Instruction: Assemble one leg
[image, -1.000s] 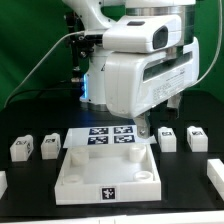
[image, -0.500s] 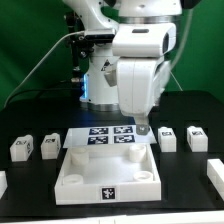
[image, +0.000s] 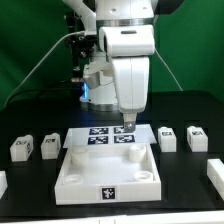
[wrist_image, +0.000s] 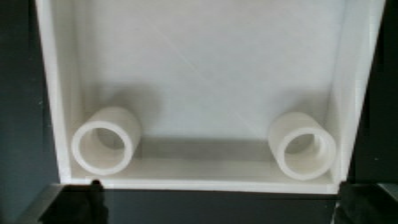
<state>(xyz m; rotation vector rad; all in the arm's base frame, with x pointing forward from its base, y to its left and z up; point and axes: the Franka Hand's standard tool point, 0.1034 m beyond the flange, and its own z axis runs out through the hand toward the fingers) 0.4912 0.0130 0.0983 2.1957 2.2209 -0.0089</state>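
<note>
Green backdrop behind, black table below; all parts lie on that table.

**Gripper.** The gripper (image: 127, 126) holds nothing. In the exterior view the hand is seen edge-on, so the gap cannot be read there. In the wrist view two dim finger shapes show well apart, with only the panel (image: 80, 183) between them. Judged: fingers spread, empty.

**Directly beneath.** The tips hang just above the marker board (image: 100, 136), near the panel's rear rim. The wrist camera looks into the panel's tray, where two corner sockets show, one socket (wrist_image: 107, 140) and the other socket (wrist_image: 302, 148). Both are empty.

**Task part.** No leg is picked up or fitted. The nearest leg (image: 168, 139) stands on the table on the exterior view's right of the gripper, with a second leg (image: 195, 139) just beside it. A third leg (image: 22, 148) and a fourth leg (image: 50, 146) stand at the exterior view's left. All are apart from the gripper.

**Risks, as judged.**
- The legs are small and stubby. An off-centre descent would put a finger on the top face and tip the leg, or shove it into its neighbour.
- A low sideways pass from this position could clip the panel's rear rim and shift the panel, spoiling socket alignment.
- A leg gripped crooked would meet its socket at a tilt and jam.

**Arm pose.** The wrist is vertical and the hand points straight down. The forearm rises behind it toward the base at the rear centre. The hand sits over the table's middle, between the two groups of legs.
</note>
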